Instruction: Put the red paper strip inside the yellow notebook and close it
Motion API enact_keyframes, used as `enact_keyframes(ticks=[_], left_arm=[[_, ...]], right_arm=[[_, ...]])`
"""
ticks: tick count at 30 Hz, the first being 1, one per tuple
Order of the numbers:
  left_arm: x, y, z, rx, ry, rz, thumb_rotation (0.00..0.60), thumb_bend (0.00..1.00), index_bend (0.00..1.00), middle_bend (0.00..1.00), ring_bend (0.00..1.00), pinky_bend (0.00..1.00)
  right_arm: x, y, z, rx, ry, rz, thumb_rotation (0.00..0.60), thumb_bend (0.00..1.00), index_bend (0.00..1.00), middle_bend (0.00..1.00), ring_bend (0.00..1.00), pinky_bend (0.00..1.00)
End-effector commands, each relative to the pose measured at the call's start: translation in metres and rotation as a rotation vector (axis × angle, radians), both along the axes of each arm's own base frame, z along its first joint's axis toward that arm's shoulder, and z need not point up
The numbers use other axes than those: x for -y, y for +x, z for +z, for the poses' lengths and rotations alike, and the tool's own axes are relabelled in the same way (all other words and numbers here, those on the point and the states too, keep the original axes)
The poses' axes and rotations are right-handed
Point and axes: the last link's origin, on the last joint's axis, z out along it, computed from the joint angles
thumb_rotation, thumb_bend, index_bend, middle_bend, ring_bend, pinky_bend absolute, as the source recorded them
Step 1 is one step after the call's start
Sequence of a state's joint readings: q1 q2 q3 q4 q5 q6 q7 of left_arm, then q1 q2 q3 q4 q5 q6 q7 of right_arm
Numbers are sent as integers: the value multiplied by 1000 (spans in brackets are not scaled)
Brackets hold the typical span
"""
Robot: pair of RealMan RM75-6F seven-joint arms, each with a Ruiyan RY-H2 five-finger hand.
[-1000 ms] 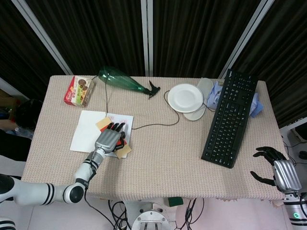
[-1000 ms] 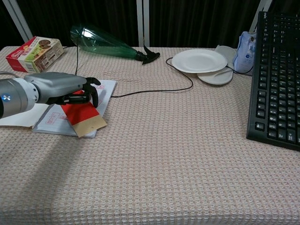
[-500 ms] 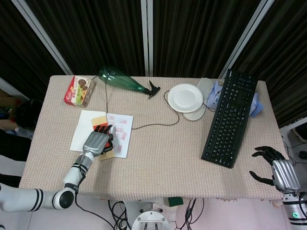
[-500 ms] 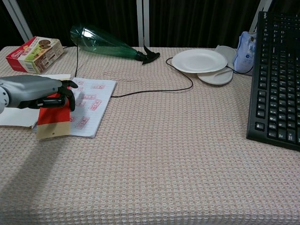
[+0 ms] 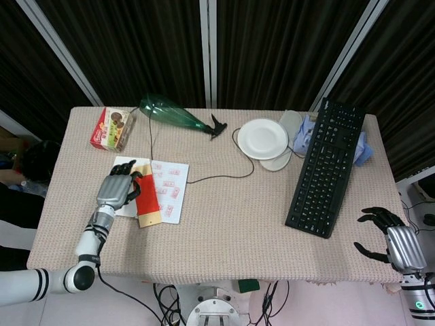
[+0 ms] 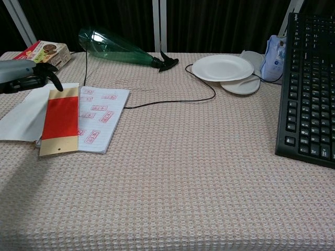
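**Strip laid in, cover next**

The left hand [image 5: 117,190], fingers spread and empty, hovers near the open notebook's left edge. The red paper strip with tan ends [image 5: 146,200] overhangs the near edge (nudge inward before closing). The right hand [image 5: 389,234] idles loosely open.

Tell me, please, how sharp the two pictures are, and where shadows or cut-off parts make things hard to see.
Head view: evenly lit and sharp; the red paper strip reads clearly beside the left hand. Chest view: sharp too, but the left hand is cut by the frame edge and the keyboard runs out of frame.
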State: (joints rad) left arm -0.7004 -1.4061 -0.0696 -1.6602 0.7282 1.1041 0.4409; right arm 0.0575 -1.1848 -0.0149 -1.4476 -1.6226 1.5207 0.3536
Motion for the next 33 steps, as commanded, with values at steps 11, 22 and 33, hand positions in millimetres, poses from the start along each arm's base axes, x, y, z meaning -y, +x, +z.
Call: enact_keyframes(ticks=[11,22,33], left_arm=[[-9,-41,4,-86,10,171,0,710,268,0,0,60],[-18,-16,-13,-59,-4,97,0,717,270,0,0,60],[-24,8,-25,-50,-32,44,0,717,270,0,0,60]], right_arm=[[1,0,-1,0,3,-1,600,124,413,245,192,270],[0,-2,0,-2,1,-12,600,124,413,245,192,269],[1,-4,0,-1,1,-17,600,124,413,245,192,269]])
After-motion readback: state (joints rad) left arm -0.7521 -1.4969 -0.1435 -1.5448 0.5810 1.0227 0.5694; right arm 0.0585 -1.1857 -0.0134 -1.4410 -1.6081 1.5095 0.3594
